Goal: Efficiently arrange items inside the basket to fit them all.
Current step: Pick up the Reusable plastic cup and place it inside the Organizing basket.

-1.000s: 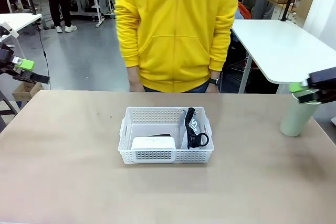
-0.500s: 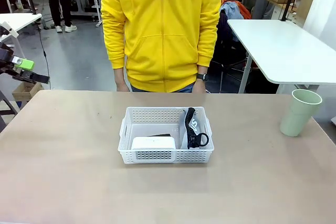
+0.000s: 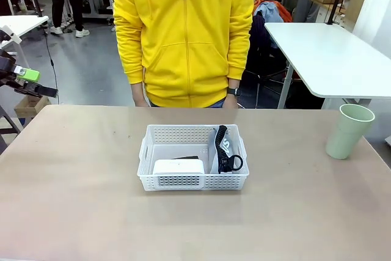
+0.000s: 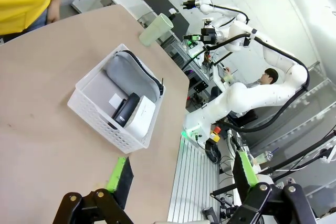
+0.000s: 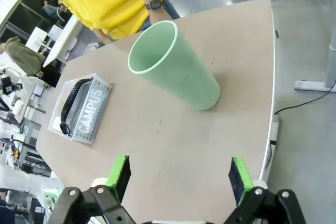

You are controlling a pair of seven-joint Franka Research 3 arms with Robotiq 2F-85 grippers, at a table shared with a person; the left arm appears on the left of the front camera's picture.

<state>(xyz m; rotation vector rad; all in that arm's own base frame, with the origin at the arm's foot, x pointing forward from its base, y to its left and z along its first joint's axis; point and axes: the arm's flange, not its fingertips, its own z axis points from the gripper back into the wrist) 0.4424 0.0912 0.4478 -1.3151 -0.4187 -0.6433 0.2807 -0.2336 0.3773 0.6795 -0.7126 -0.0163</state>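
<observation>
Pulled back, right jaws spread wide, pale green cup (image 5: 184, 74) beyond them

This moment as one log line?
basket: pouch, white device, stapler inside | cup: upright, outside | left gripper: open | right gripper: open

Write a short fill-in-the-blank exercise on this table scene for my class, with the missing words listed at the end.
1. The cup standing upright on the table, outside the basket, is pale ____.
2. The grey pouch standing in the basket is printed with the word ____.
3. The right gripper is pulled back from the cup with its fingers ____, holding nothing.

Missing words: green; CAMPUS; open
</observation>
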